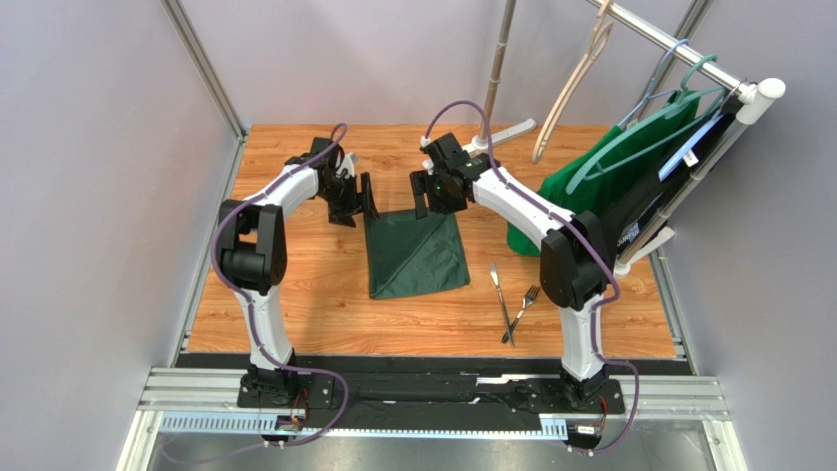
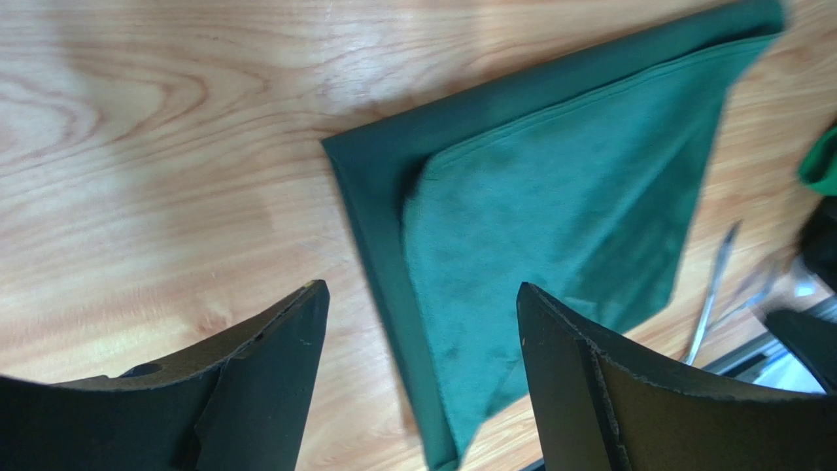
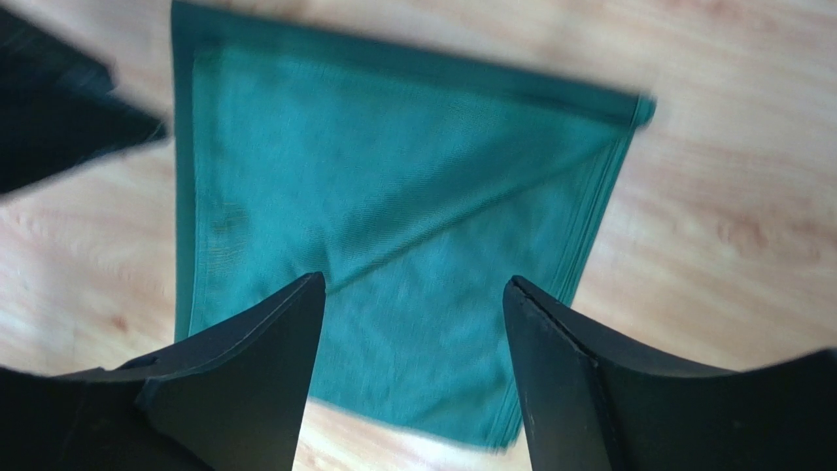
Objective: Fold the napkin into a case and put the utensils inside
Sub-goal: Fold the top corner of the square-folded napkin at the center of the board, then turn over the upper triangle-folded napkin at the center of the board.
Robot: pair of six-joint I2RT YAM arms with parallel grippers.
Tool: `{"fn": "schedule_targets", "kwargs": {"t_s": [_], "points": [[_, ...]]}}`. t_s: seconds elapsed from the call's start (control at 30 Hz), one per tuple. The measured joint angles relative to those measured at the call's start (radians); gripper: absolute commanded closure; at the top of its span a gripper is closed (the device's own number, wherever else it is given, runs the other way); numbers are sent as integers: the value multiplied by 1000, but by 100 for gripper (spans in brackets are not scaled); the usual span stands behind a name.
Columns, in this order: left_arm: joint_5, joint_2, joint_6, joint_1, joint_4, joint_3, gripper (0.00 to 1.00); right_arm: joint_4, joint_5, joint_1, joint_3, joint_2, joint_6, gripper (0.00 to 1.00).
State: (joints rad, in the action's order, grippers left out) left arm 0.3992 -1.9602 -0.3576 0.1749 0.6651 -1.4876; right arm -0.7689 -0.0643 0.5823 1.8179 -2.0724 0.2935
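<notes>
The dark green napkin lies folded flat on the wooden table, roughly square, with a diagonal fold edge across it. It also shows in the left wrist view and the right wrist view. My left gripper hovers open and empty over its far left corner. My right gripper hovers open and empty over its far right corner. The two silver utensils, a knife and a fork, lie crossed on the table right of the napkin.
A brighter green garment on a teal hanger hangs from a rack at the right rear, with more hangers beside it. Metal frame posts and grey walls bound the table. The arm bases sit on a black rail at the near edge.
</notes>
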Motion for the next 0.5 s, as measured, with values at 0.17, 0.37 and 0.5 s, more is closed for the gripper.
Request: {"fn": "schedule_targets", "kwargs": {"t_s": [0.17, 0.37, 0.5], "points": [[20, -93, 43, 0, 34, -81, 15, -1, 9, 68, -121, 115, 2, 29], [9, -134, 50, 0, 33, -121, 25, 3, 14, 177, -170, 126, 25, 31], [8, -171, 47, 2, 29, -121, 33, 9, 16, 249, -176, 126, 54, 35]]}}
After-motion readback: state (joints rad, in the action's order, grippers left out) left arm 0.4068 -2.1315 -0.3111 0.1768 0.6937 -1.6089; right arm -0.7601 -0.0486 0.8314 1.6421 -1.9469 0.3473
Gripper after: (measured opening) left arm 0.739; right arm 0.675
